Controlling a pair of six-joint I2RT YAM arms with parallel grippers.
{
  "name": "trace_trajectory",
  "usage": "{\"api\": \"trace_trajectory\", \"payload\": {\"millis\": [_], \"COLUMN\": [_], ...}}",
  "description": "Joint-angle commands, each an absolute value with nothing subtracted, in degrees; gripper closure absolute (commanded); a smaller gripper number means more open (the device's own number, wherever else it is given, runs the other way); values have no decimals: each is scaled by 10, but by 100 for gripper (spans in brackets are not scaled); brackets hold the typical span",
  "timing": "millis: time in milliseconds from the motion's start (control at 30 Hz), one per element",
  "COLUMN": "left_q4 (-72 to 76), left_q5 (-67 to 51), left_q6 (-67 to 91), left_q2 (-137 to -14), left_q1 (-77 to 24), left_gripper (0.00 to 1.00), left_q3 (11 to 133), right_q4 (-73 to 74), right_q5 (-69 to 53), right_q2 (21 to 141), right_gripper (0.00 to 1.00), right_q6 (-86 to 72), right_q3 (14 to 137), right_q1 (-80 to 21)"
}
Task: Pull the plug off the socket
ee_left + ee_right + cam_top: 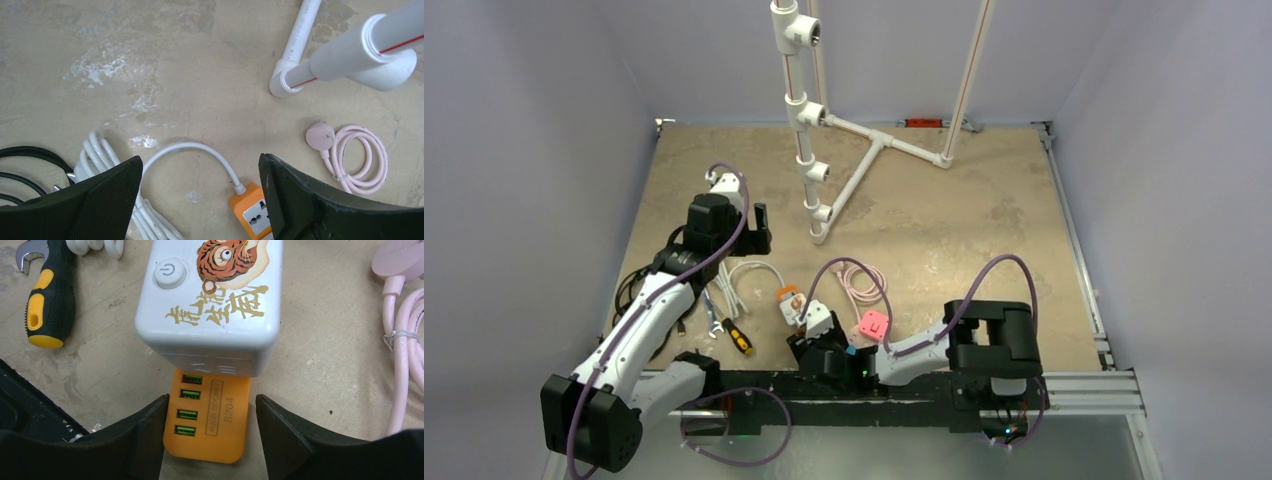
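Note:
The orange socket strip (210, 415) lies on the table with a white cube plug (210, 305), printed with a tiger, seated on top of it. My right gripper (210, 432) is open and straddles the strip's USB end; the left finger (145, 435) is at its edge, the right finger (280, 435) a little apart. In the top view the plug (815, 318) sits just beyond the right gripper (809, 350). My left gripper (200, 200) is open and empty, above the strip's white cord (190, 147) and its orange far end (251, 210).
A black-and-yellow screwdriver (47, 295) and a wrench (712, 320) lie left of the strip. A coiled pink cable (357, 157) and a pink box (873, 324) lie to its right. A white PVC pipe frame (809, 150) stands at the back. Black cables (629, 285) lie at far left.

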State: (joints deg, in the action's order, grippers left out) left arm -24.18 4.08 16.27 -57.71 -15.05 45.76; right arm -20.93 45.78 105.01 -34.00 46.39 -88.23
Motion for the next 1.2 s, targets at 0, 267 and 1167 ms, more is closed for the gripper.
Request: {"api": "trace_trajectory", "payload": {"millis": [0,267,1167], "left_q4": [-241,-232,-168], "left_q5": [54,29,-226], "left_q6": [152,143,269], "left_q2": [-582,-575,-499], "left_q1": [-180,-194,-312], "left_gripper": [15,15,21], "left_q3": [458,455,469], "right_q4": [-212,-142,-97], "right_q5": [473,506,335], "right_q2": [1073,1046,630], "right_gripper": [35,70,94], "right_q6": [-339,-352,-133], "right_q3": [463,476,307], "right_q1": [-889,-891,-754]}}
